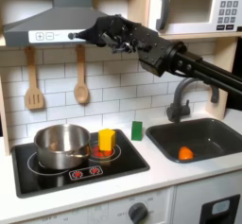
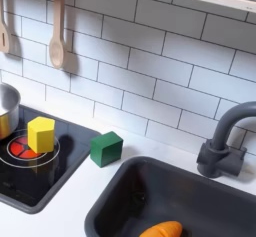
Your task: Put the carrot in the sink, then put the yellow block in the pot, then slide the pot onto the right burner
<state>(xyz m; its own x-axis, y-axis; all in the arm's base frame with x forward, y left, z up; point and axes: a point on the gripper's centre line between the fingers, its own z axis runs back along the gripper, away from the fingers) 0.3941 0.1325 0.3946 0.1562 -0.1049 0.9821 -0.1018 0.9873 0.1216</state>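
The orange carrot (image 1: pixel 186 153) (image 2: pixel 162 230) lies on the bottom of the dark grey sink (image 1: pixel 216 131) (image 2: pixel 125 196). Standing on the right burner (image 1: pixel 107 153) (image 2: pixel 22 153) of the black cooktop is the yellow block (image 1: pixel 107 139) (image 2: pixel 40 134). To its left in the first exterior view, the steel pot (image 1: pixel 62 145) (image 2: pixel 5 107) sits on the other burner. My gripper (image 1: pixel 92 35) hangs high up by the range hood, well above the pot and block, closed and holding nothing. Its black arm reaches in from the first exterior view's right.
A small green block (image 1: pixel 137 129) (image 2: pixel 106 148) stands on the counter between cooktop and sink. The curved faucet (image 1: pixel 180 99) (image 2: pixel 224 141) rises behind the sink. Wooden utensils (image 1: pixel 81 78) (image 2: pixel 57 31) hang on the tiled wall. A microwave (image 1: pixel 197 6) sits above.
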